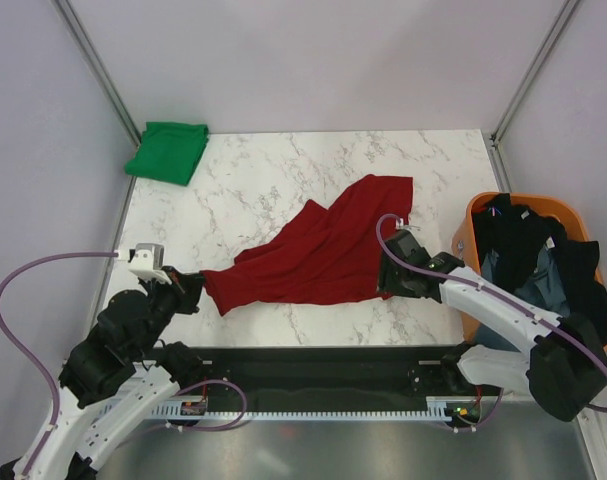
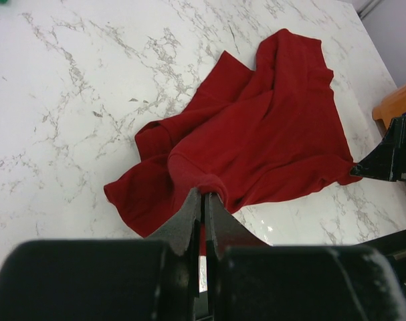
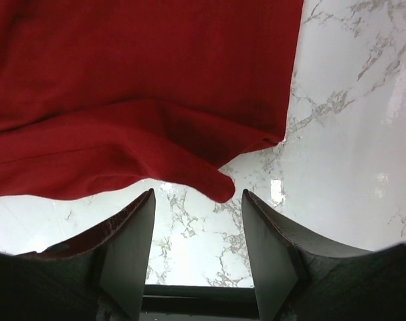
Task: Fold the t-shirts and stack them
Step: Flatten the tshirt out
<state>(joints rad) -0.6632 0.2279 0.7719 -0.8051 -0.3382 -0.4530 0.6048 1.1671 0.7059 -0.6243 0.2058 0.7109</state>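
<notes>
A dark red t-shirt [image 1: 323, 250] lies crumpled across the middle of the marble table. My left gripper [image 1: 195, 285] is shut on its near left edge; in the left wrist view the closed jaws [image 2: 206, 195] pinch a fold of the red shirt [image 2: 269, 134]. My right gripper [image 1: 391, 282] is open at the shirt's near right corner; in the right wrist view a red cloth tip [image 3: 219, 187] hangs just ahead of the open gripper [image 3: 197, 204], between the fingers, untouched. A folded bright green t-shirt [image 1: 167, 151] lies at the far left corner. Black and grey-blue garments [image 1: 538, 262] fill the basket.
An orange plastic basket [image 1: 481, 205] stands at the table's right edge, close behind my right arm. Grey walls with metal posts enclose the table on three sides. A black rail runs along the near edge [image 1: 313, 365].
</notes>
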